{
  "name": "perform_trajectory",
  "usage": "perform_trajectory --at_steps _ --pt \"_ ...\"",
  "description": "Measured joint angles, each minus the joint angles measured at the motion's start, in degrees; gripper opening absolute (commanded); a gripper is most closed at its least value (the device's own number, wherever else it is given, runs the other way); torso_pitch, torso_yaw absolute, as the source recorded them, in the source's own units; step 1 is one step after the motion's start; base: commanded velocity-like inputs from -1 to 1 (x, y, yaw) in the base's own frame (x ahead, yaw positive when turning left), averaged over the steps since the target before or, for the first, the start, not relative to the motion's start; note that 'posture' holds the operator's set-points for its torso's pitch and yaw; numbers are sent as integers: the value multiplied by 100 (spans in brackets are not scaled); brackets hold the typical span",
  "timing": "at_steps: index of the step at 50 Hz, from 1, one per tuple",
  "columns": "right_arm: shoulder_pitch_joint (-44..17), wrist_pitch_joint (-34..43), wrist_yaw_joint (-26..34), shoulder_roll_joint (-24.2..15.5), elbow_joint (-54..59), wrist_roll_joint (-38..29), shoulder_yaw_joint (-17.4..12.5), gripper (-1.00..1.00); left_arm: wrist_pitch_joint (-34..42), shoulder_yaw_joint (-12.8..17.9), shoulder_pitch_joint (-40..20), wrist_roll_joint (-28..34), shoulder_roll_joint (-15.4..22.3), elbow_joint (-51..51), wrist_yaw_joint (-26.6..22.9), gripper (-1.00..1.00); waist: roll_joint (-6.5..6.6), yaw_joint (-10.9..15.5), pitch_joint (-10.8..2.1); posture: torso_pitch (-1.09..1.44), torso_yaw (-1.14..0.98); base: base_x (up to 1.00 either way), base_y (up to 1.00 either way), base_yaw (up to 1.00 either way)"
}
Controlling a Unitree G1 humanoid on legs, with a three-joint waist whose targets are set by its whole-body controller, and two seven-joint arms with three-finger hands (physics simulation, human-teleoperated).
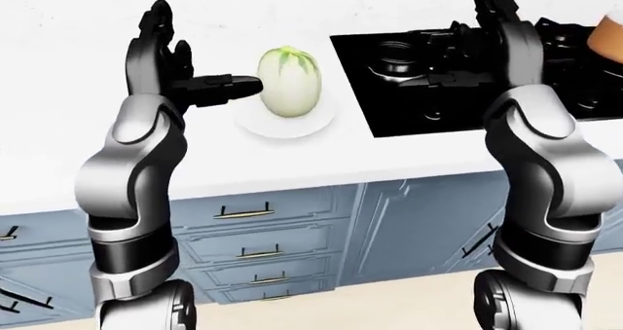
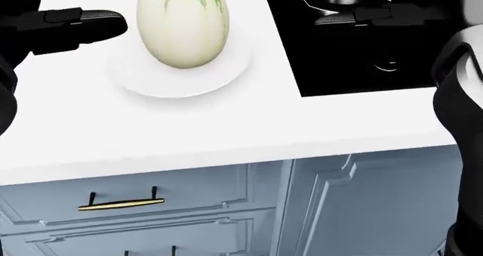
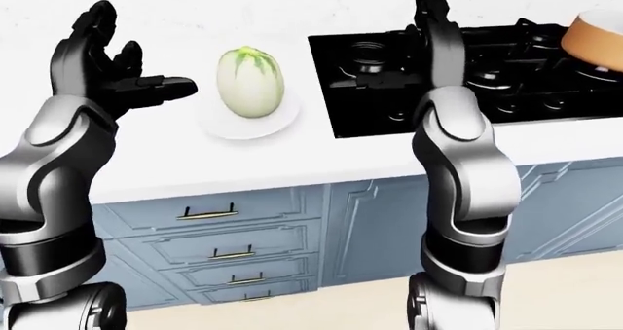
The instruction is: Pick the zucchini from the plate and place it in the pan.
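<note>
A pale, green-streaked, egg-shaped zucchini (image 1: 289, 83) stands on a small white plate (image 1: 292, 124) on the white counter, left of the stove. My left hand (image 3: 131, 56) is raised just left of it, open, fingers up and thumb (image 2: 84, 22) pointing at the zucchini with a small gap between them. Over the stove's left burners my right hand (image 3: 433, 12) is held upright and open, with nothing in it. A copper-coloured pan (image 3: 596, 39) sits on the stove at the right edge of the right-eye view, partly cut off.
The black stove (image 3: 389, 104) with its grates fills the counter's right part. Below the white counter edge (image 2: 226, 148) run blue cabinet drawers with gold handles (image 3: 209, 213). A beige floor shows at the bottom.
</note>
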Motion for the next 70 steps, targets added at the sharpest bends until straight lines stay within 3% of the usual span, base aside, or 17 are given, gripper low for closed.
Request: perform_trajectory --at_steps 9,13,17,21,23,25,29,33,36,39,45,54,57,58,63,67,70 --pt "7 -56 34 23 -13 46 39 100 -10 25 47 36 -2 87 3 100 -86 -14 8 0 0 12 2 0" --pt "33 -89 22 -18 8 15 -34 100 -31 -48 11 14 -40 51 -15 100 24 -75 0 0 0 13 3 0" --pt "44 -18 -20 -22 61 -37 -59 100 7 -101 -1 -38 -51 46 -48 100 -81 -63 -35 0 0 13 3 0" --pt "-23 -70 5 -17 -7 -46 5 100 4 -24 -33 -20 -9 14 -27 100 37 -92 53 0 0 1 4 0" --pt "-34 -74 18 -15 -16 -52 13 100 -24 -10 -41 -6 -2 -2 -19 100 214 -127 42 0 0 0 4 0" --pt "53 -46 31 61 21 -59 70 100 -25 9 48 3 0 49 -14 100 122 -72 100 0 0 0 10 0" --pt "53 104 98 94 97 2 176 100 111 58 136 49 6 206 34 100 84 43 46 0 0 0 26 0" --pt "-5 64 79 13 -40 -29 34 100 40 10 -19 33 -9 4 17 100 -212 -78 10 0 0 0 31 0" --pt "42 1 22 -25 -35 -122 -92 100 -16 -126 -17 -34 -61 -60 -43 100 -104 -129 -6 0 0 0 2 0" --pt "-34 -32 20 -25 -6 -165 -39 100 7 -84 -44 -53 -31 -37 -53 100 157 -135 0 0 0 0 0 0" --pt "27 46 142 82 73 -114 141 100 60 32 53 27 2 81 10 100 1 -32 66 0 0 0 0 0" --pt "30 8 114 61 78 -181 23 100 83 -103 56 -1 -56 148 -45 100 -74 85 15 0 0 0 0 50" --pt "21 -14 125 65 36 -177 70 100 55 -10 29 17 -25 41 -29 100 -235 100 23 0 0 0 0 100" --pt "36 -16 131 52 34 -176 66 100 33 -5 27 28 -39 16 -21 100 -185 86 26 0 0 0 0 100" --pt "7 -2 127 84 135 -221 123 100 4 41 62 33 1 12 -21 100 -340 170 -99 0 0 0 11 40" --pt "-21 -49 137 49 30 -247 85 100 -44 33 -3 57 -7 2 0 100 -63 49 82 0 0 0 0 0" --pt "9 -6 106 46 94 -313 32 100 -20 -53 5 15 -31 46 -35 100 242 -83 86 0 0 0 0 0"
